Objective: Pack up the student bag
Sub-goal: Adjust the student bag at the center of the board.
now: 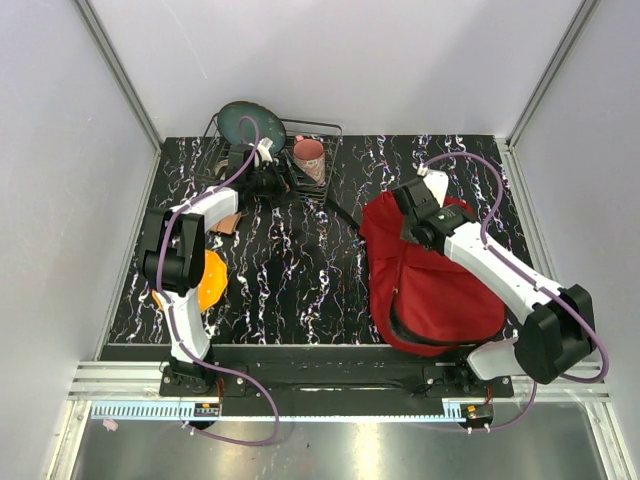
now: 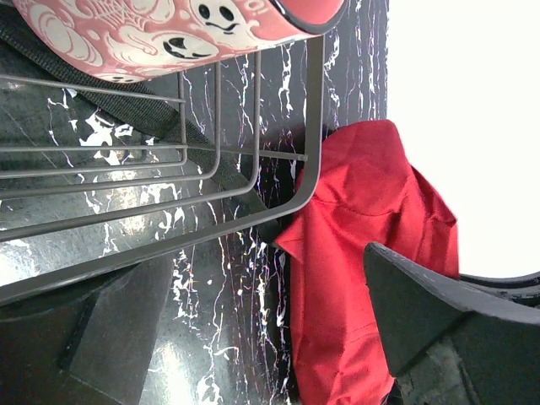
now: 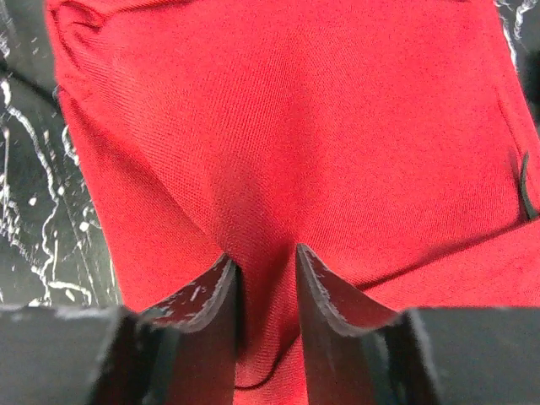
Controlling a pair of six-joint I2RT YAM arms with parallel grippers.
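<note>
Bag: the red bag (image 1: 430,280) lies on the right side of the counter (image 1: 290,280), in front of the right arm.
Right pincer: the right pincer (image 3: 264,257) is nearly closed and holds nothing, above the bag.
Left pincer: the left pincer (image 1: 272,183) is spread wide and holds nothing, beside the rack (image 1: 318,128).
Rack: it stands at the counter's back with a pink mug (image 1: 309,153) inside.
</note>
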